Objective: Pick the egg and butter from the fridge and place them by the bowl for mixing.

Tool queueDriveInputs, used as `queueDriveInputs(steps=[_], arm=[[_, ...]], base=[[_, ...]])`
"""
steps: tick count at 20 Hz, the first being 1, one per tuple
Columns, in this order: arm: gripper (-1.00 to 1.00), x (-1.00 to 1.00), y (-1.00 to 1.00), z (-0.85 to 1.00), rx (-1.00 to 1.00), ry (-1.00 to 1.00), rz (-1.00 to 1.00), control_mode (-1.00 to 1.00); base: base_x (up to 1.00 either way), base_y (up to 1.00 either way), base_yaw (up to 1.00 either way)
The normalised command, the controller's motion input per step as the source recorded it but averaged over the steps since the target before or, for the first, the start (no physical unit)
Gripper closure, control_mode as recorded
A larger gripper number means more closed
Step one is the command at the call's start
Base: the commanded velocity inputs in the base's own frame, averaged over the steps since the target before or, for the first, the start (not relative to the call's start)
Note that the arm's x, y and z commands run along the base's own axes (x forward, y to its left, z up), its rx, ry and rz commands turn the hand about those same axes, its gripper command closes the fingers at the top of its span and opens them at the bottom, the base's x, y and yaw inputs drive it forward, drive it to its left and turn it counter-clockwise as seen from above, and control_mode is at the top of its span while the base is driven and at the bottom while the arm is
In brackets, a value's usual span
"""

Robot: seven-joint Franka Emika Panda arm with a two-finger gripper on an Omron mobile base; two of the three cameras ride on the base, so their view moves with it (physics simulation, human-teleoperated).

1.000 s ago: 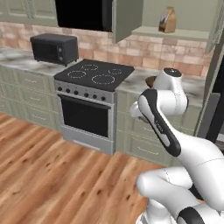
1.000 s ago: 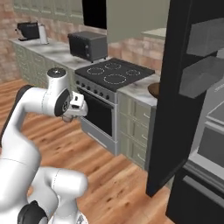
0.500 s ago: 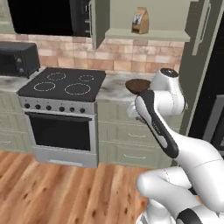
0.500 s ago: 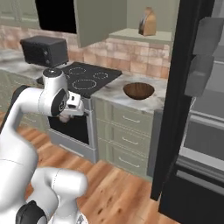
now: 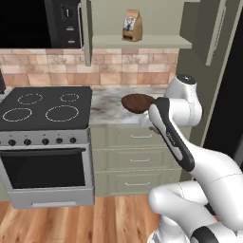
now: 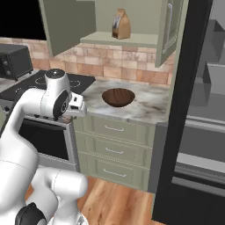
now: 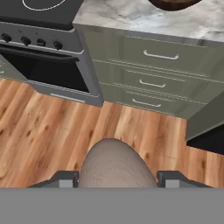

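Tool (image 7: 117, 178) gripped the small pale beige-brown oval egg (image 7: 116, 164) as the base's swing brought the dark brown wooden bowl (image 6: 118, 96), mid-surface (image 6: 149, 107), nearer, so placing looked close.

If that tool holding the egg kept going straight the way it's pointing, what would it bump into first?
Probably the wooden floor. The tool, closed around the egg, points down at the boards in front of the drawers, though depth is hard to judge.
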Motion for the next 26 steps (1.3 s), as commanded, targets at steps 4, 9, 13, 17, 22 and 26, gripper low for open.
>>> queueDriveInputs(steps=[4, 9, 13, 17, 22, 26], arm=[[1.00, 0.00, 0.00, 0.00, 0.00, 0.00, 0.00, 1.00], [1.00, 0.00, 0.00, 0.00, 0.00, 0.00, 0.00, 1.00], [1.00, 0.00, 0.00, 0.00, 0.00, 0.00, 0.00, 1.00], [1.00, 0.00, 0.00, 0.00, 0.00, 0.00, 0.00, 1.00], [1.00, 0.00, 0.00, 0.00, 0.00, 0.00, 0.00, 1.00], [1.00, 0.00, 0.00, 0.00, 0.00, 0.00, 0.00, 1.00]], base=[[0.73, 0.40, -0.31], [0.69, 0.42, -0.32], [0.65, 0.48, -0.29], [0.55, 0.60, -0.15], [0.58, 0.47, -0.03], [0.57, -0.06, 0.11]])
